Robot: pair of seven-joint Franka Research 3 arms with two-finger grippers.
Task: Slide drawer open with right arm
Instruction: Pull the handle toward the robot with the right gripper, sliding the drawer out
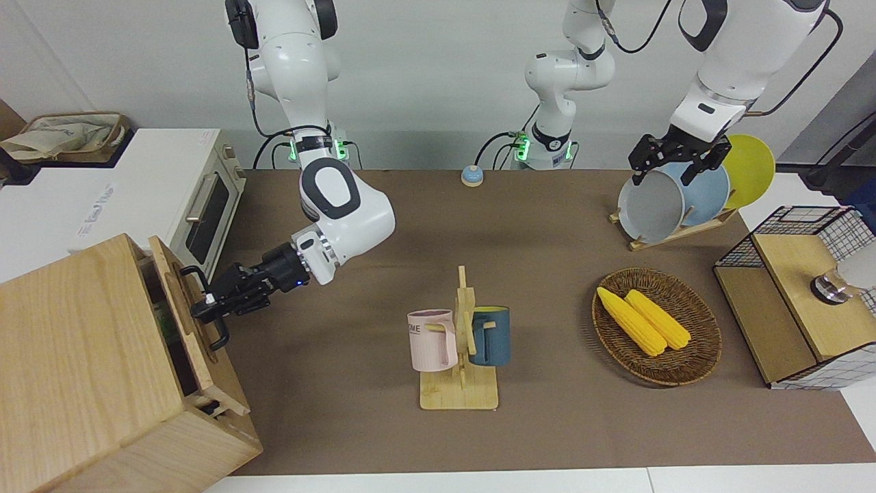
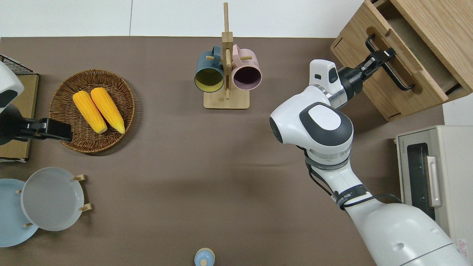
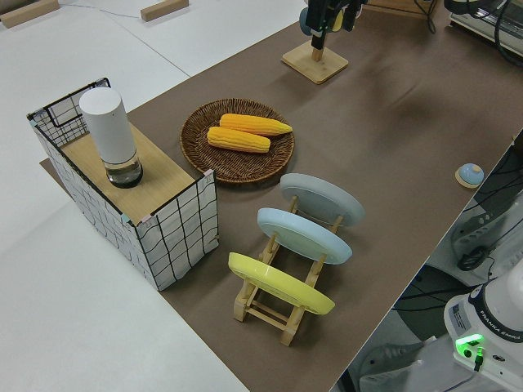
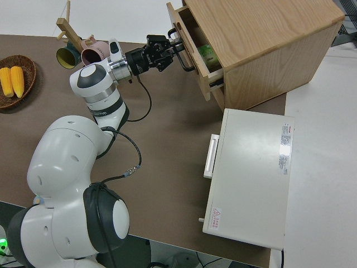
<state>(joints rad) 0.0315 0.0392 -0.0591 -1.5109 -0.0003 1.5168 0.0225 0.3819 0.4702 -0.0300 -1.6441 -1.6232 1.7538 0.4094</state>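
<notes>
right gripper (image 2: 384,57) is clamped on the drawer (image 2: 401,55) handle, drawer partly out of the cabinet (image 1: 82,356), its long front facing the mug rack (image 1: 460,342).

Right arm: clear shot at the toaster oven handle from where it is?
Not yet. The right gripper is shut on the drawer handle, but the oven handle faces bare table with nothing in front of it; it would have to let go first.

Light-wood drawer (image 1: 179,309), black handle (image 1: 209,306); white right arm (image 1: 342,212), black pincer (image 1: 209,306); 2 yellow corncobs (image 1: 643,320).
</notes>
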